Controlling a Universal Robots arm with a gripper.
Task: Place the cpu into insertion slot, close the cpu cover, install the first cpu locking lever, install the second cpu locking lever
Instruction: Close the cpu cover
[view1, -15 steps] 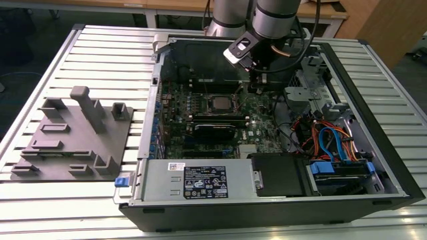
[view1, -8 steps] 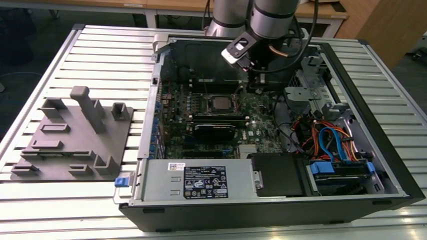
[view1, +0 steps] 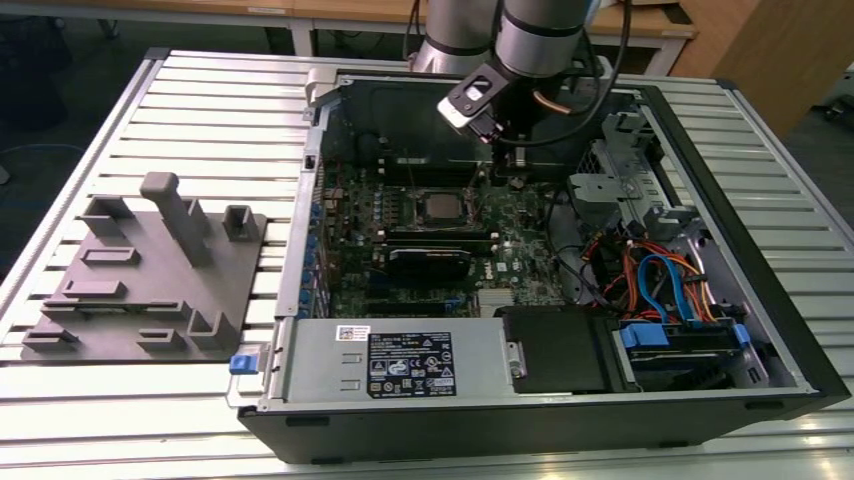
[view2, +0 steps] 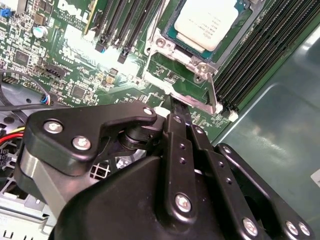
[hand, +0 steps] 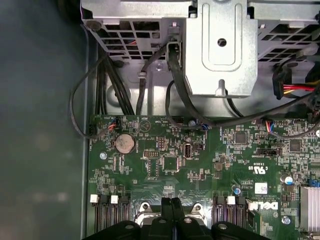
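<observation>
- Done, judging by the second wrist view: chip (view2: 210, 22) seated in socket (view1: 414, 205).
- Left to do: closing the cover, then both locking levers. Silver cover standing open at socket edge nearest pincer.
- Pincer (hand: 170, 202) pressed together, nothing pinched.
- Pincer tips just beside socket, at the open cover's frame, touching or very near.
- Chip inside socket, just beyond pincer tips, not under them.

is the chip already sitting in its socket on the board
Yes, in the second wrist view the silver chip lies flat inside the metal-rimmed socket on the green board.
</observation>
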